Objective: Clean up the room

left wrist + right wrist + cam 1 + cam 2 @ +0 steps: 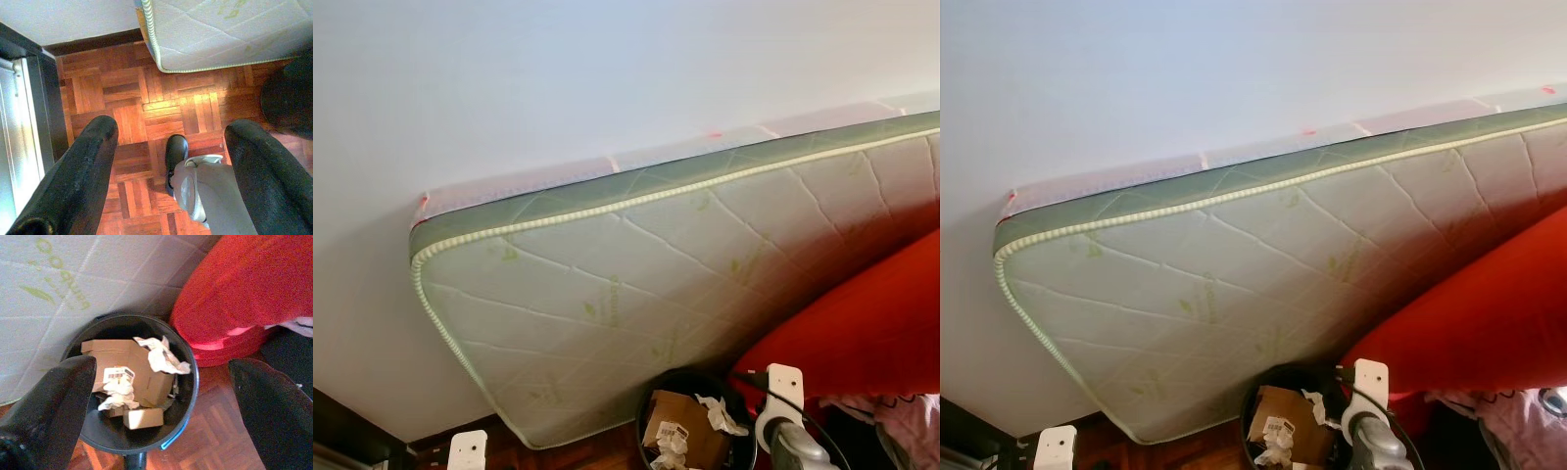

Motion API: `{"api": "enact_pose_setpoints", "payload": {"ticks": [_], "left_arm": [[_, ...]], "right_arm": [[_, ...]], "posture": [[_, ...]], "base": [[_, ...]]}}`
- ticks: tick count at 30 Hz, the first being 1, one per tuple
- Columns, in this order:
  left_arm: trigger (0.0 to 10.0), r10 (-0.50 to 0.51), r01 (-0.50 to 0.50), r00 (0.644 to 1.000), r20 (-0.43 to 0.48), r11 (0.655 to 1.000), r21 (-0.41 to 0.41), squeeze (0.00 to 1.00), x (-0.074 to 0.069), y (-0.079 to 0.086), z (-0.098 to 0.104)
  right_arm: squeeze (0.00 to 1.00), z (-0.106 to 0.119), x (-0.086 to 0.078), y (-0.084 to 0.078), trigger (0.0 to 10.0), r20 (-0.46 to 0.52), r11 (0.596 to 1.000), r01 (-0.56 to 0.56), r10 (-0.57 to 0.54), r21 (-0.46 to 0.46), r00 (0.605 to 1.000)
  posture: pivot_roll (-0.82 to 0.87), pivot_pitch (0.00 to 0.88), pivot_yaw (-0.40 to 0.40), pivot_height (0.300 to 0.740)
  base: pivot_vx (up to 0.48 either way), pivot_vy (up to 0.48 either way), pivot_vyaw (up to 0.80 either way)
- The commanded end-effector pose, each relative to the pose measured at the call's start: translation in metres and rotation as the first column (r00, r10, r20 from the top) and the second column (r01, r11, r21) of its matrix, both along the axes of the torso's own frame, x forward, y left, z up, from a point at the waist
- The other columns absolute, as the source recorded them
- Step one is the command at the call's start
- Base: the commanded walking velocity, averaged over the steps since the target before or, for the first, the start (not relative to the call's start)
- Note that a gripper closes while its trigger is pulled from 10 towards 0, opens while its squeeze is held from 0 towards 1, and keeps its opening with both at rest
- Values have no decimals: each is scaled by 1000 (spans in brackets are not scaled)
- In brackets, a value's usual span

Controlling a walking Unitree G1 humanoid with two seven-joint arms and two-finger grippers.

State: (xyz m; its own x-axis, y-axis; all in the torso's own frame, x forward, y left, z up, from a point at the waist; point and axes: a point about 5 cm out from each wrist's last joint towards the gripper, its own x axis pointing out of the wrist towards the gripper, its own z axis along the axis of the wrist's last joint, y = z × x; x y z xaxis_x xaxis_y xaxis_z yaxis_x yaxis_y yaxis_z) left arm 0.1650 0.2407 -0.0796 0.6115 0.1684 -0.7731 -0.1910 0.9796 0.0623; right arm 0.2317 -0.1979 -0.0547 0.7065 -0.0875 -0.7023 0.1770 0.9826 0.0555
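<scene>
Your mattress (636,304) leans on the wall (558,69), likely stood up to free the floor (127,122); a red cushion (862,333) rests against it. The bin (188,396) stands just beside both, holding cardboard (142,367) and crumpled paper (161,355). Your right gripper (161,411) hangs above the bin, fingers wide and empty. Your left gripper (171,161) points down at bare parquet, fingers also wide.

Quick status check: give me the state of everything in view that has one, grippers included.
mattress: on edge, leaning against the wall
trash bin: upright, uncovered, holding cardboard and crumpled paper
red cushion: propped beside the bin
left gripper: open, above bare parquet
right gripper: open, above the bin
</scene>
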Motion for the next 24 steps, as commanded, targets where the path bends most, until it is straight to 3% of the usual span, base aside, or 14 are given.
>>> {"api": "enact_pose_setpoints", "payload": {"ticks": [1, 3, 9, 15, 24], "left_arm": [[10000, -2, 2, 1000, -18, 1000, -6, 0, -5, -3, -3], [10000, -1, 1, 1000, -12, 1000, -16, 0, -4, -6, -3], [10000, -16, 16, 1000, 6, 999, -30, 0, 10, -21, -1], [10000, -34, 35, 999, 32, 999, -40, 0, 32, -37, 6], [10000, -27, 28, 999, 18, 999, -36, 0, 22, -26, 3]], "right_arm": [[0, -1, -4, -6, 10000, -2, 1000, 15, -15, -5, 1000], [0, -8, -17, -13, 10000, -52, 999, 34, -35, -22, 998], [0, -16, -32, -18, 10000, -90, 999, 42, -44, -28, 995], [0, -14, -28, -17, 10000, -94, 999, 31, -33, -26, 995], [0, -15, -28, -15, 10000, -103, 1000, 18, -19, -8, 995]], "posture": [[101, 0, -48, 740], [98, 0, -50, 740], [98, 0, -51, 740], [92, 0, -55, 740], [73, 0, -42, 740]], "base": [[0, 0, 0], [0, 0, 0], [0, 0, 0], [0, 0, 0], [-115, 0, 0]]}}
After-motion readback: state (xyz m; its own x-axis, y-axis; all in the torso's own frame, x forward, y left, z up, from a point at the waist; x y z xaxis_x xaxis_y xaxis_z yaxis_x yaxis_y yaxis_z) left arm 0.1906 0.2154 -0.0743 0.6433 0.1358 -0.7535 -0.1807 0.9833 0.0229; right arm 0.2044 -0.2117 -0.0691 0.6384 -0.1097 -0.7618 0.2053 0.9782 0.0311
